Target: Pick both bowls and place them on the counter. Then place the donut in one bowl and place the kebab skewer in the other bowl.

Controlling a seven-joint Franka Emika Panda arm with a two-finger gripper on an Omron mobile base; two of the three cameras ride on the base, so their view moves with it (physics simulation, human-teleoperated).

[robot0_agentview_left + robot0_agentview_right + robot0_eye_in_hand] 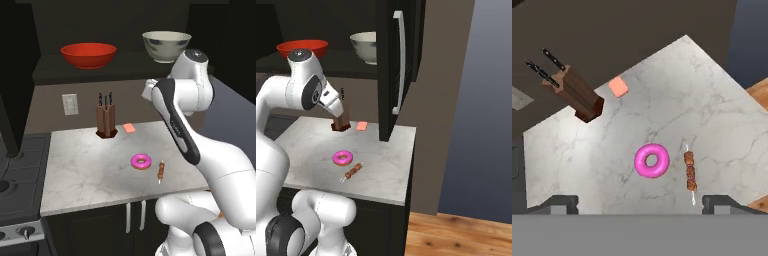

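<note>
On a dark shelf above the counter [80, 170] stand the glossy red bowl [88, 54] [302, 47] at the left and the cream-grey bowl [166, 45] [363, 46] with blue marks at the right. The pink donut [141, 161] [342, 158] [652, 160] lies on the marble. The kebab skewer [161, 170] [353, 172] [689, 172] lies just to its right, apart from it. My gripper [640, 205] hangs high over the counter, looking down on both. It is open wide and empty.
A wooden knife block [106, 119] [574, 92] stands at the counter's back, a small orange sponge [130, 128] [618, 86] beside it. The stove [15, 185] adjoins on the left. An open dark cabinet door [398, 65] hangs over the counter's right end.
</note>
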